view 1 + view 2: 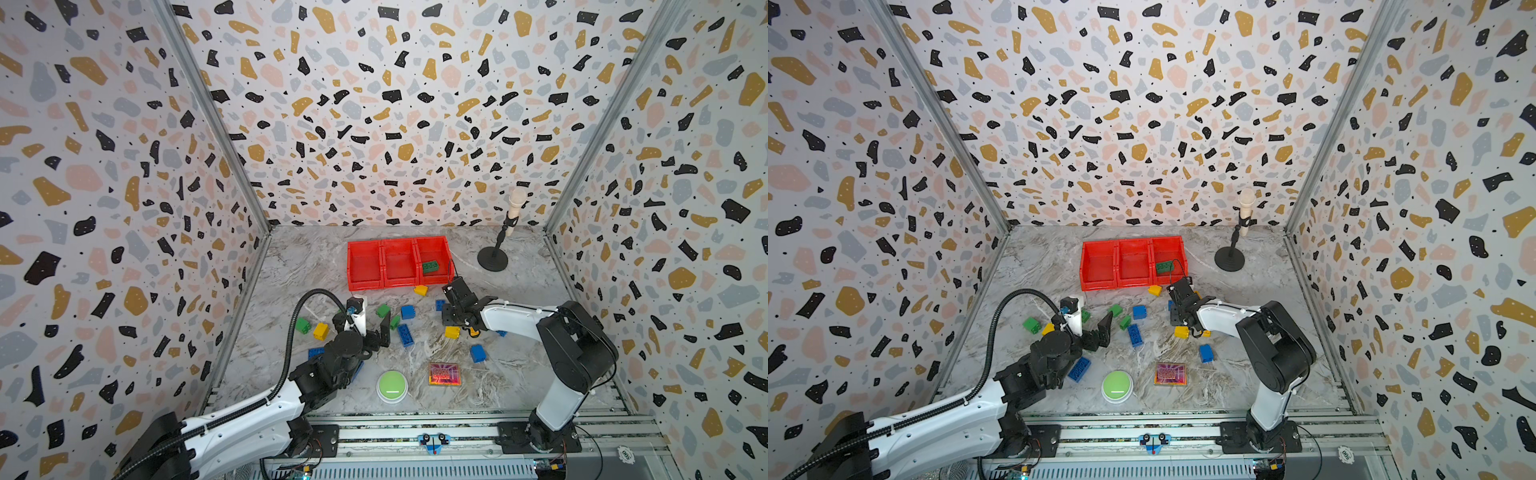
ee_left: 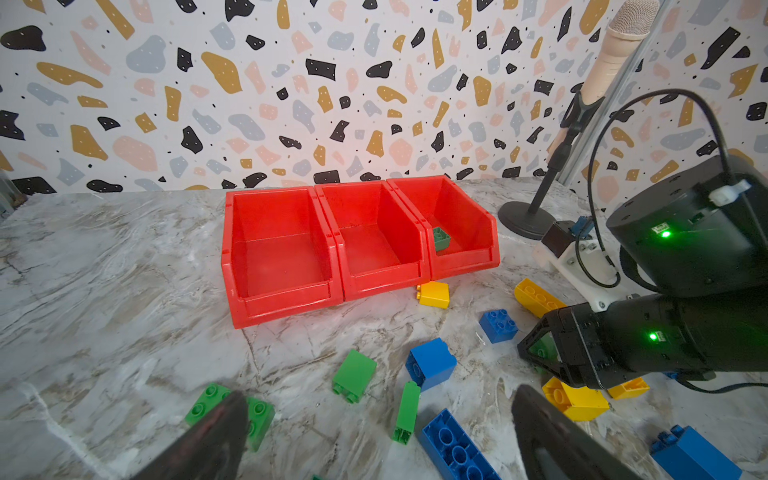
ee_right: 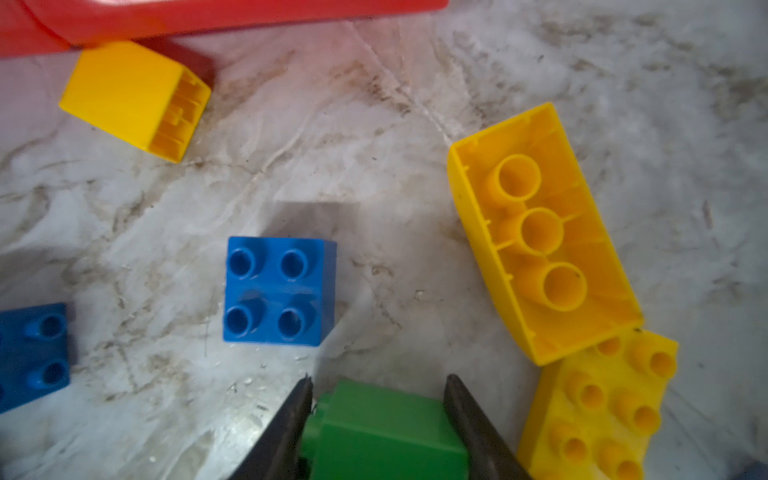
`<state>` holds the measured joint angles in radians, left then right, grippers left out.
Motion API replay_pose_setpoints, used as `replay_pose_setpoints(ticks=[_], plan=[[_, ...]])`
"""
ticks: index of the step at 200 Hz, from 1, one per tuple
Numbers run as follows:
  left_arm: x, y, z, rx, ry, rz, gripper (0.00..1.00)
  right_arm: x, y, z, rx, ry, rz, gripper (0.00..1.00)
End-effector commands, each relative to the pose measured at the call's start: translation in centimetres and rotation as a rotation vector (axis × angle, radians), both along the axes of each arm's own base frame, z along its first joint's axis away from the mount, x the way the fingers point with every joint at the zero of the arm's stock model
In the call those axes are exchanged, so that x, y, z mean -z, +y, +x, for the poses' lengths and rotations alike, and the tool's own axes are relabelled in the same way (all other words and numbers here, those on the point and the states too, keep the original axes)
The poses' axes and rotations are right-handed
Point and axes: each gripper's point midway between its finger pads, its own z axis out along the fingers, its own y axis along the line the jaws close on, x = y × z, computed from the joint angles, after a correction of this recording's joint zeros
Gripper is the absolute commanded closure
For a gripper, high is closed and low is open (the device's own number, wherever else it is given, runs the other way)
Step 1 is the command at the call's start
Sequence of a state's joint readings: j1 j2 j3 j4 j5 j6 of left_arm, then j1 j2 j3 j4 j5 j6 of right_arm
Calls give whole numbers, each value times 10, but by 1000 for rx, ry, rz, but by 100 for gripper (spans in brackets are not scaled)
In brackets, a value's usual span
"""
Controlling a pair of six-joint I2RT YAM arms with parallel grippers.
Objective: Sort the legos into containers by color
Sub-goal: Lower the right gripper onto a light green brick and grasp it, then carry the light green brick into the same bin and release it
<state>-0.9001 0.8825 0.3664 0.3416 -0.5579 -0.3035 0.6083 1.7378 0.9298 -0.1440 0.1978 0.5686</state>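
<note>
Two yellow bricks [image 3: 540,232] crowd the green brick [image 3: 382,432] clamped in right jaws; left jaws apart.

The containers [image 1: 365,286] are bright red. The legos [image 1: 407,311] are solid blue, yellow or green, on a grey-white marbled surface [image 1: 311,266]. A green lego [image 3: 386,432] sits between the black jaws of the right gripper [image 3: 379,380]. The walls [image 1: 374,104] are white terrazzo with black, ochre, pink and grey blotches. The button [image 1: 392,384] is light green with a white rim; the card [image 1: 444,373] is shiny pink-orange.
</note>
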Motion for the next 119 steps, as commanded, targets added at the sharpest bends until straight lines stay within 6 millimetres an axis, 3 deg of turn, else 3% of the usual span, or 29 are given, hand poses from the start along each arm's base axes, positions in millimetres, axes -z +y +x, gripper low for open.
replay_pose_setpoints(ticks=[1, 31, 56, 87, 119], plan=[[-7, -1, 2, -9, -17, -1, 0, -27, 1, 6, 0, -52, 5, 57], [-9, -2, 4, -14, -18, 9, 0, -71, 12, 35, -25, -153, 20, 57], [-7, -1, 7, -36, -17, 20, 0, -102, 22, 78, -37, -224, 48, 57], [-4, 2, 14, -84, 3, 59, 0, -117, 32, 133, -45, -268, 59, 57], [3, 7, 20, -150, 35, 104, 0, -110, 39, 179, -54, -271, 76, 54]])
